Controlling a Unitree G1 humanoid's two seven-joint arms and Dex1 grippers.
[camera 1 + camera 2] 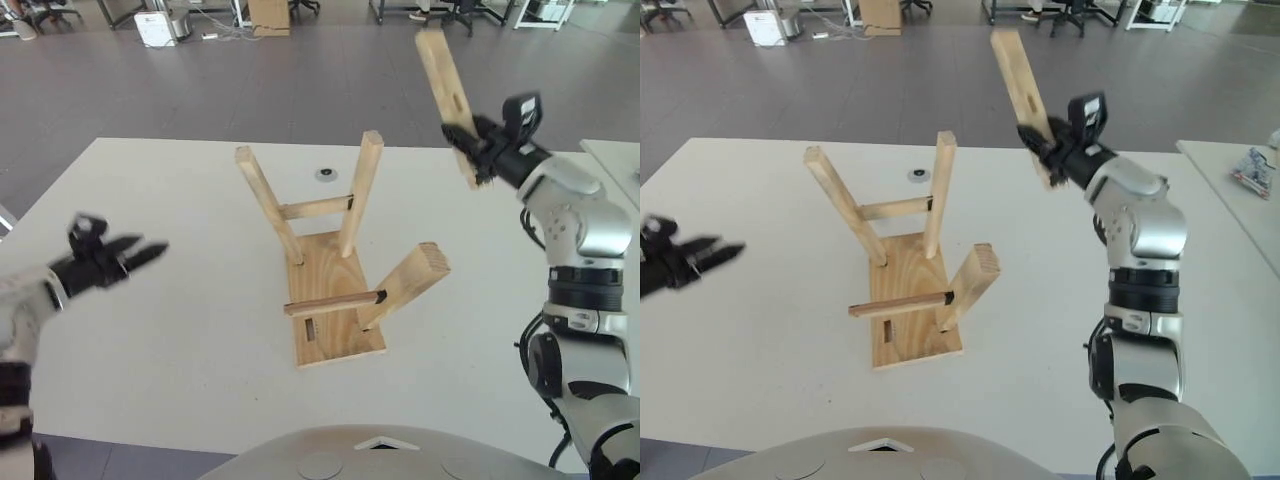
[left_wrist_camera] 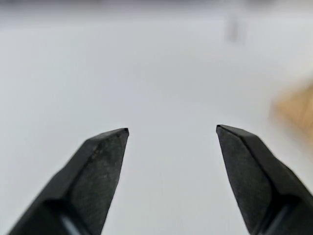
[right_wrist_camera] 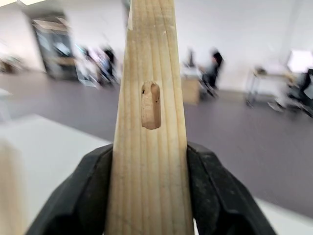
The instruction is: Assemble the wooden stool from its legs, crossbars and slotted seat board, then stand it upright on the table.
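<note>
Pale wooden stool lying seat-down on white table; right gripper clamping slotted wooden leg aloft; left gripper hovering part-open.

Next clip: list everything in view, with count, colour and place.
table: one, white, under everything.
seat board: one, pale wood, flat mid-table.
far legs: two, pale wood, standing at the board's far end.
leaning leg: one, pale wood, board's near right.
crossbars: two, wood, one joining the far legs, one sticking out from the leaning leg.
loose leg: one, pale wood, aloft.
disc: one, grey, on the table behind the board.
left gripper: one, black, fingers open, over table's left.
right gripper: one, black, fingers shut on loose leg.
</note>
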